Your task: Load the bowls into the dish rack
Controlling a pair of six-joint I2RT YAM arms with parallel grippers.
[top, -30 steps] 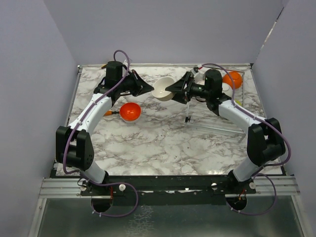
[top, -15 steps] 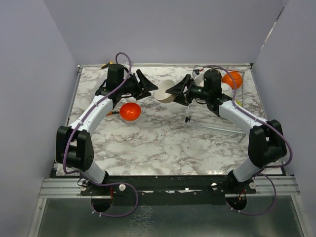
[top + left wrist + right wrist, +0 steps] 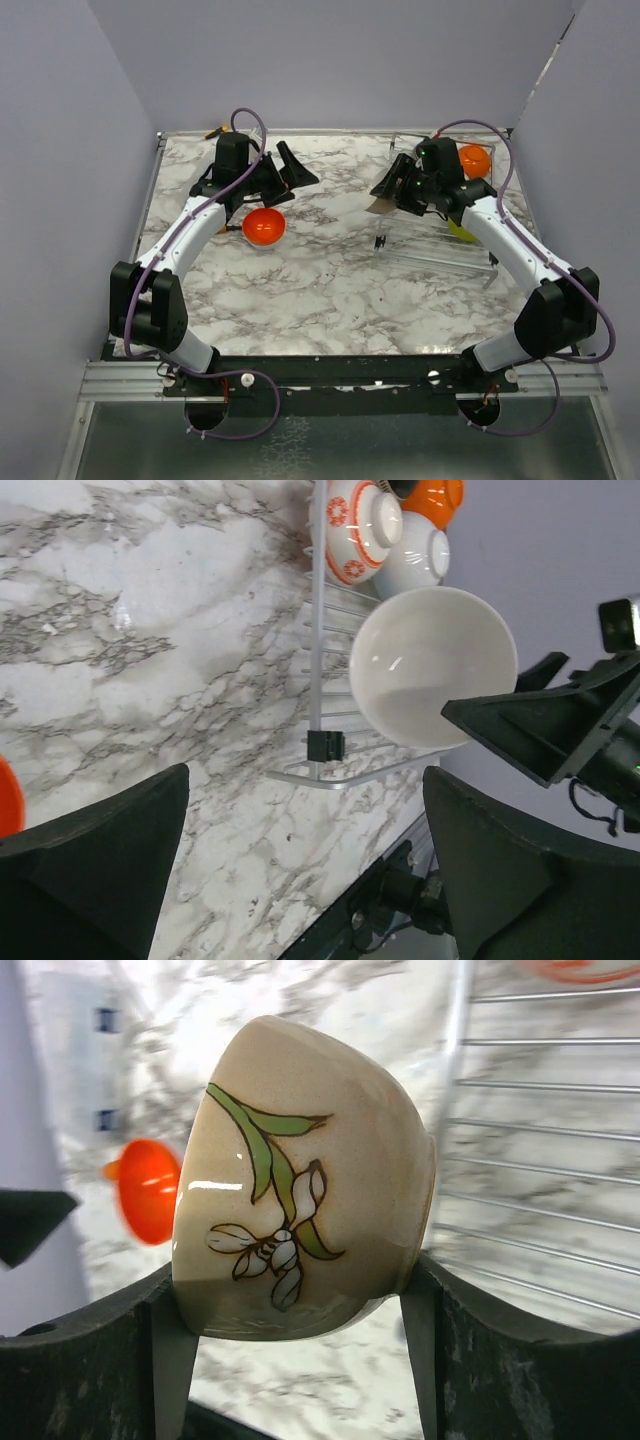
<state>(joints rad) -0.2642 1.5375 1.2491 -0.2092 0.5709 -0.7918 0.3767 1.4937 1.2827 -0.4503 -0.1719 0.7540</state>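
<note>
My right gripper (image 3: 388,198) (image 3: 295,1300) is shut on a beige bowl (image 3: 300,1180) (image 3: 381,205) painted with a flower, held on its side over the left end of the wire dish rack (image 3: 440,250) (image 3: 318,680). The left wrist view shows that bowl's pale inside (image 3: 430,665). My left gripper (image 3: 298,185) (image 3: 305,780) stands wide open and empty, left of the rack. An orange bowl (image 3: 264,227) (image 3: 148,1190) sits on the table just below it. In the rack are an orange bowl (image 3: 473,160), a lime green bowl (image 3: 460,231), a white bowl (image 3: 420,555) and a white bowl with orange pattern (image 3: 360,525).
The marble table (image 3: 330,290) is walled by grey panels at the back and both sides. The rack takes up the back right corner. A black clip (image 3: 381,241) sits on the rack's near left edge.
My left gripper has let go of the beige bowl and opened wide. The right gripper has carried the bowl rightward, over the rack's left end.
</note>
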